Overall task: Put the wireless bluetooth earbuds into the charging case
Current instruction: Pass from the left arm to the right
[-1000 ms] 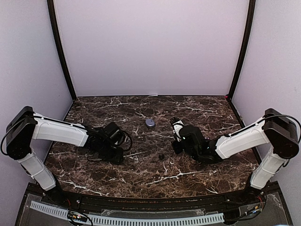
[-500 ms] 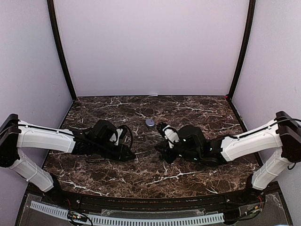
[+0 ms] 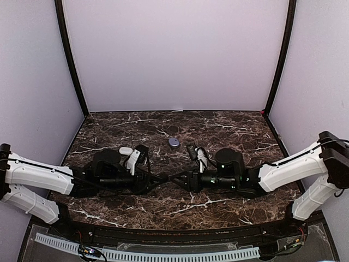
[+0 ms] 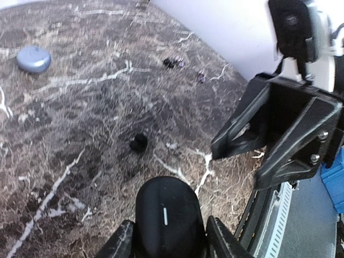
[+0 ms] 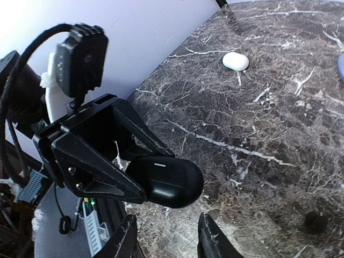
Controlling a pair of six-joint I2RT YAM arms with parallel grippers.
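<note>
While clamped, black case (image 4: 169, 215) hangs above mid-table.

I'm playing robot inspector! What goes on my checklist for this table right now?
Surface: dark marble table with white veins; no spills seen.
Job's things: black case in the left gripper's hold; blue-grey case and white case lying closed on the table; one black earbud loose near the middle; more tiny earbuds farther off.
Clutter: nothing seen.
Grippers: left gripper shut on the black case; right gripper open, facing it, holding nothing.
Cables: black cable looping at the left wrist, off the table.
Surroundings: pale walls, black corner posts.
</note>
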